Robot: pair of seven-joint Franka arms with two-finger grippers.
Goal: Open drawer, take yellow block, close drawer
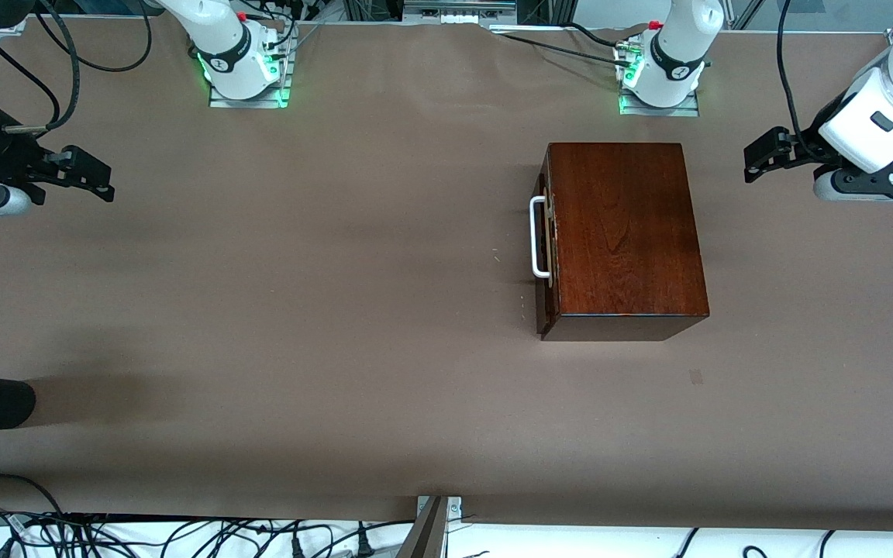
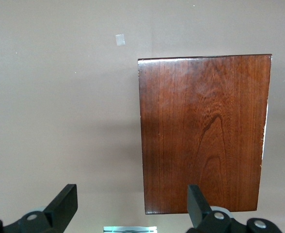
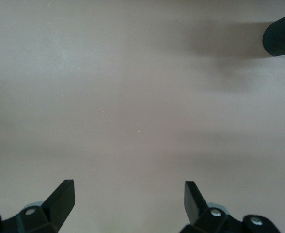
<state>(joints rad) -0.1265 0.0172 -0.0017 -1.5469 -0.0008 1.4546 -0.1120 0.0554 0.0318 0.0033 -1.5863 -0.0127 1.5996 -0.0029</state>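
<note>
Nothing is done yet. The drawer [image 1: 546, 240] is shut inside the dark wooden box [image 1: 625, 232], and its white handle [image 1: 537, 236] faces the right arm's end of the desk [image 1: 299, 310]. The yellow block cannot be seen; it is probably inside. The left gripper [image 1: 760, 159] hangs beside the box, jaws wide open and empty. The right gripper [image 1: 94, 174] waits well apart over bare desk, also open.

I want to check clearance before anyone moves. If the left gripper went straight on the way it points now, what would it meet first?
Probably the bare table beside the dark wooden box. The left gripper, fingers open, points down, and the box's edge lies close to one finger's line, so that finger might clip the box top; depth is unclear.
</note>
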